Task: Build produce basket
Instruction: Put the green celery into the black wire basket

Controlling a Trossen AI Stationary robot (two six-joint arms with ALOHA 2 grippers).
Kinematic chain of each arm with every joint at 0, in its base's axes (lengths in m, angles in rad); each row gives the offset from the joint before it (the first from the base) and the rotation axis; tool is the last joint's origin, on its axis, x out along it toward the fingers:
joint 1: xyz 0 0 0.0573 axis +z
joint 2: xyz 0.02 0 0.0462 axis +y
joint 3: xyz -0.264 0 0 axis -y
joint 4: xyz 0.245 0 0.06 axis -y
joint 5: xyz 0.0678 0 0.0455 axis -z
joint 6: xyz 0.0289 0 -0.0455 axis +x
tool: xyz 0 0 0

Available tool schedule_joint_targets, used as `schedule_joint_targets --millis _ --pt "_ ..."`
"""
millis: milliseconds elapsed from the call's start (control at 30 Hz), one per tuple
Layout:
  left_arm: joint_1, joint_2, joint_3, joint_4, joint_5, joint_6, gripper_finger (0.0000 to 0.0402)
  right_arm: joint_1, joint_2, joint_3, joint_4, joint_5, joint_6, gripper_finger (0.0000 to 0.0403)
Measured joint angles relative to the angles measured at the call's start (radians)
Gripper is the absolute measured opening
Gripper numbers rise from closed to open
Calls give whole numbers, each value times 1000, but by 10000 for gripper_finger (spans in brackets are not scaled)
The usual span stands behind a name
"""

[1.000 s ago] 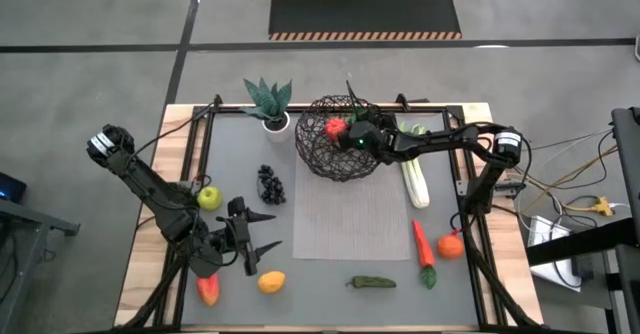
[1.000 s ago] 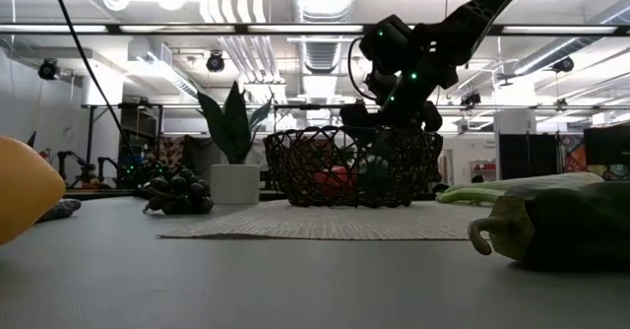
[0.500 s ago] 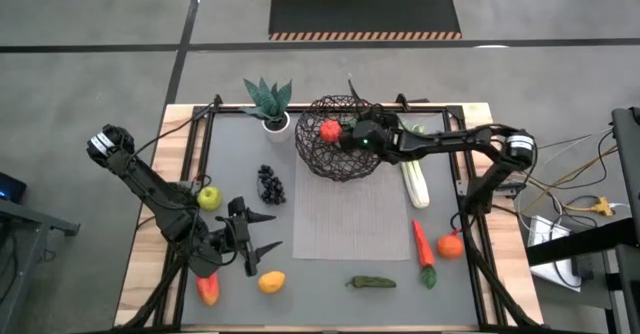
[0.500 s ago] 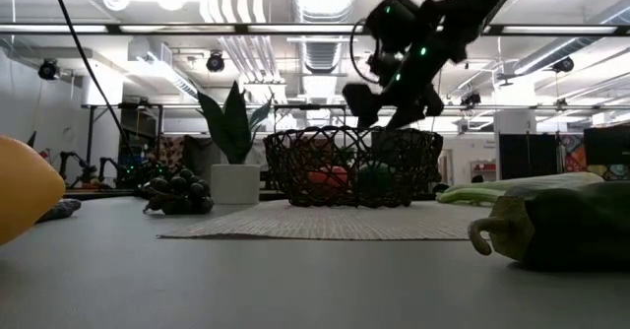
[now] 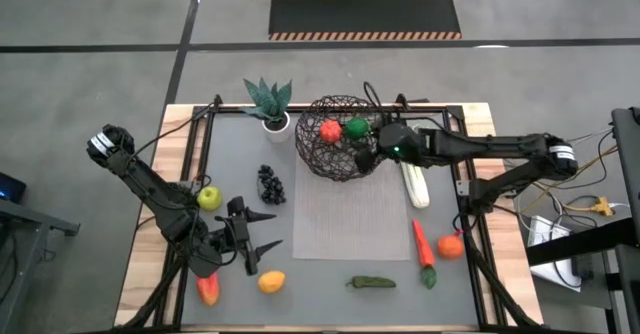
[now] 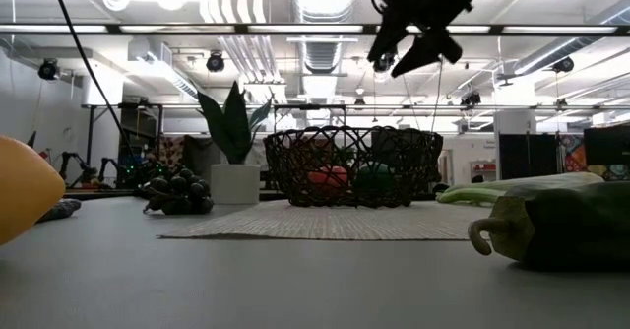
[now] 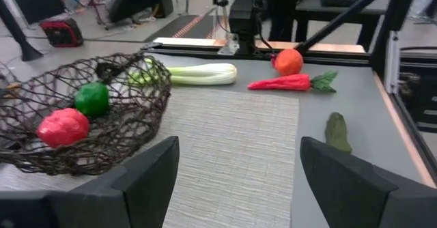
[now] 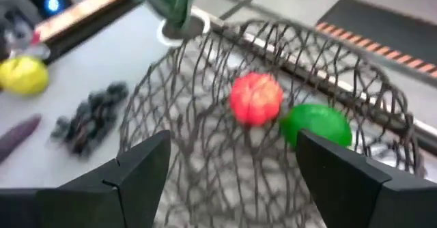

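Basket (image 5: 338, 139) flanked by potted plant (image 5: 268, 102) and leek (image 5: 413, 179)

Right gripper (image 6: 409, 45) hangs open above the basket (image 6: 352, 166). Inside the basket sit a red fruit (image 6: 330, 178) and green fruit (image 6: 373, 179); grapes (image 6: 177, 193) lie left of it.

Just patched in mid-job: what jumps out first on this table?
The dark wire basket at the table's far middle, with a red fruit and a green fruit inside. The right pincer hangs open and empty over its right rim. The leek, carrot and grapes lie loose on the table.
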Motion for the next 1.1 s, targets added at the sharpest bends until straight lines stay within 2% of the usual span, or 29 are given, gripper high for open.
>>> schedule_joint_targets --millis 267,533,733,933,1100 --pt "0 0 0 0 -17 1 286 14 -11 70 -409 11 110 294" --pt "0 0 2 12 -24 51 286 3 -10 47 -667 9 220 297" --pt "2 -2 2 14 -26 73 286 1 -10 17 -759 36 306 324" --pt "2 -2 2 49 -33 130 286 1 -10 -66 -753 16 358 351" --pt "2 -3 2 60 -33 159 286 1 -10 -165 -739 -2 410 353"
